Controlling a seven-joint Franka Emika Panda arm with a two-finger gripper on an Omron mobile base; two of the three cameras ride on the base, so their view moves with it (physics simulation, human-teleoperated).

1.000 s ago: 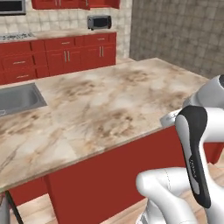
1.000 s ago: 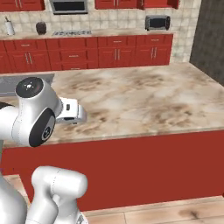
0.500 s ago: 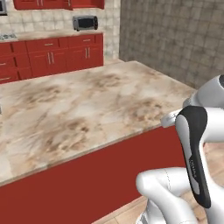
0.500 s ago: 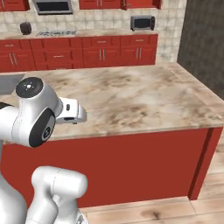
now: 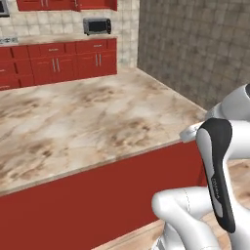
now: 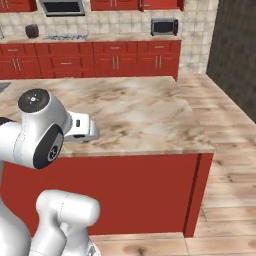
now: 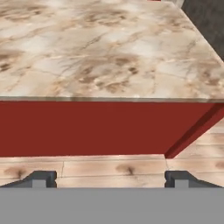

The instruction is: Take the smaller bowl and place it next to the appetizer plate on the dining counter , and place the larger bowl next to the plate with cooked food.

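While our left base view looks over the dining surface [image 5: 88, 122], its veined marble top lies before our arm; our right base view shows its red base; our hand view shows our pincer [image 7: 109, 180] wide, holding nothing

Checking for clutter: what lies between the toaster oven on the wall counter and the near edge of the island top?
Just bare marble top and a strip of floor before the toaster oven, seen in the right base view.
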